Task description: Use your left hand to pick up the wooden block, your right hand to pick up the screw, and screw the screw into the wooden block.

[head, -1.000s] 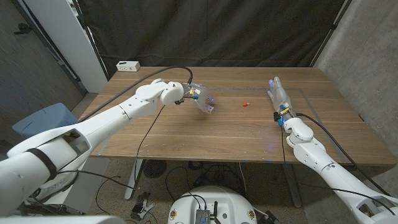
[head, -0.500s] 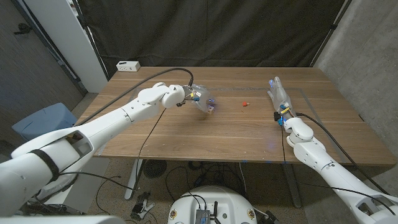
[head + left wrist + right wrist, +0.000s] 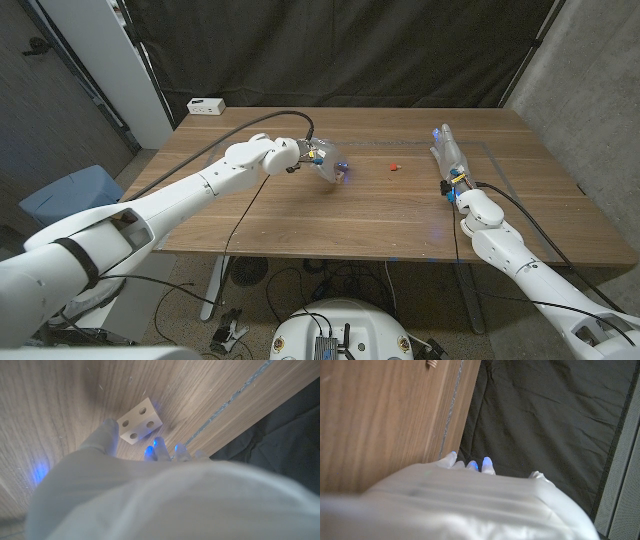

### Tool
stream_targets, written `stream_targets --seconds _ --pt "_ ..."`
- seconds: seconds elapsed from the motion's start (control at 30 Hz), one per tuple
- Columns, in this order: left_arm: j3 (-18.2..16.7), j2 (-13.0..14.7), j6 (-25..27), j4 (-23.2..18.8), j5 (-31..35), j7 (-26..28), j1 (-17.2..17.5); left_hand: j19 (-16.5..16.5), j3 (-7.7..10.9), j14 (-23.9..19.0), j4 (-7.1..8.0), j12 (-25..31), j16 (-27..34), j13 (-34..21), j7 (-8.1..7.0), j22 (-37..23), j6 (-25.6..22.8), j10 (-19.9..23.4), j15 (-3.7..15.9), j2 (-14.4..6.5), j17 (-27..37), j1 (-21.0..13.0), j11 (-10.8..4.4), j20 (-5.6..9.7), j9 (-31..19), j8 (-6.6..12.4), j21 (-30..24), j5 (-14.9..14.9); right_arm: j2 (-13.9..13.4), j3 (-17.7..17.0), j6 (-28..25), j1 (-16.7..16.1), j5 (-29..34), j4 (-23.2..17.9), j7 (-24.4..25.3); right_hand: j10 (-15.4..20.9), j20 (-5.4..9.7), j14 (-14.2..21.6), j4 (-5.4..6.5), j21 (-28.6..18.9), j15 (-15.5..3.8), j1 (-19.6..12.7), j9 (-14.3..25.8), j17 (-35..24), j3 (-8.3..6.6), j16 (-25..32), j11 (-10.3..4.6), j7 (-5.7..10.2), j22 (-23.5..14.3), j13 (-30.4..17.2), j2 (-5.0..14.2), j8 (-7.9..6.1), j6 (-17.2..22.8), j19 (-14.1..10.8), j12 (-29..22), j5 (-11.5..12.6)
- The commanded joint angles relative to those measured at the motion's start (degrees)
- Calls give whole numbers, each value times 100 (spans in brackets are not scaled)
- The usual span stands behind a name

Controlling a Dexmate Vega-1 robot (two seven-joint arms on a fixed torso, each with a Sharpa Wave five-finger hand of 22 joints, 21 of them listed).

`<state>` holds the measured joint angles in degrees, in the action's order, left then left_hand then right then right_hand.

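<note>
The brown wood-grain worktop (image 3: pixel 300 215) stands before a black cloth backdrop (image 3: pixel 340 50), with a grey concrete wall (image 3: pixel 590 90) beyond the right hand's side and a white panel (image 3: pixel 85 70) beyond the left arm's side. A thin pale line (image 3: pixel 235 395) runs along the boards past the left hand's fingertips. No writing can be read anywhere.

The left hand (image 3: pixel 325 160) hangs over the worktop's middle with its fingers spread and sloping slightly down; blue light glows at the fingertips (image 3: pixel 150 451). In the left wrist view the small pale wooden block with round holes (image 3: pixel 140 421) lies on the boards just ahead of those fingertips, between the thumb and the other fingers. Whether any finger touches it cannot be told. In the head view the hand partly covers the block.

The small red screw (image 3: pixel 394 167) lies on the worktop to the right of the left hand, near it but apart, and roughly midway toward the right hand (image 3: pixel 447 155). The right hand stands at the worktop's right part with fingers straight and close together, holding nothing.

A white rectangular box (image 3: pixel 206 105) sits at the far corner behind the left arm, well apart from both hands. A blue bin (image 3: pixel 60 195) stands on the floor beside the left arm. Black cables trail along each arm.
</note>
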<state>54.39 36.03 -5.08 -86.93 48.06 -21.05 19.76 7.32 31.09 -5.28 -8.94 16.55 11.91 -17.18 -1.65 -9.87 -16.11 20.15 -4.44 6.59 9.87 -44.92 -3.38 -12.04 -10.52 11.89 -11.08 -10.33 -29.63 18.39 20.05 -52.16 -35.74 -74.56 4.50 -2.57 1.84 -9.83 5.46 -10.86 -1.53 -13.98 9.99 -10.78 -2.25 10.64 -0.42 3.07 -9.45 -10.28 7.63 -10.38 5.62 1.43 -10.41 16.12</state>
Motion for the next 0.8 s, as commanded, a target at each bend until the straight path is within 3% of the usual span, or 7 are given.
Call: stream_targets --seconds 0.03,0.2,0.6,0.8 --pt "44 35 86 -90 88 -22 44 -62 -34 -71 5 43 26 -12 -5 -17 -66 71 21 -23 12 -80 -16 -22 -23 24 -31 2 0 -12 20 -18 -11 3 2 -45 128 -123 -21 14 53 -14 23 -10 6 43 24 41 -16 -6 -43 -25 4 22 -40 -3" --pt "40 51 192 -142 219 86 101 -100 -37 -126 -8 62 23 -28 -107 -16 -180 159 64 -33 12 -129 -193 -22 -25 52 -27 -1 -8 -21 22 -33 -16 -11 8 -45 127 -123 -22 13 54 -15 23 -10 4 44 22 43 -16 -6 -43 -26 6 21 -41 -4" --pt "87 17 274 -99 430 212 103 -138 -28 -238 -39 68 32 -47 -169 -14 -239 236 163 -42 11 -239 -336 -21 -26 51 -18 -7 -2 -45 51 -83 -28 -36 44 -37 127 -121 -27 13 51 -18 23 -9 -2 45 19 70 -16 -6 -39 -28 14 22 -44 -6" --pt "87 1 340 -103 488 335 144 -188 -30 -375 -51 112 49 -65 -273 -13 -453 412 282 -41 12 -337 -425 -18 -28 106 -16 -3 -17 -66 59 -129 -26 -76 78 -31 128 -114 -30 13 47 -20 23 -9 -6 48 20 67 -16 -6 -38 -29 19 21 -47 -7"
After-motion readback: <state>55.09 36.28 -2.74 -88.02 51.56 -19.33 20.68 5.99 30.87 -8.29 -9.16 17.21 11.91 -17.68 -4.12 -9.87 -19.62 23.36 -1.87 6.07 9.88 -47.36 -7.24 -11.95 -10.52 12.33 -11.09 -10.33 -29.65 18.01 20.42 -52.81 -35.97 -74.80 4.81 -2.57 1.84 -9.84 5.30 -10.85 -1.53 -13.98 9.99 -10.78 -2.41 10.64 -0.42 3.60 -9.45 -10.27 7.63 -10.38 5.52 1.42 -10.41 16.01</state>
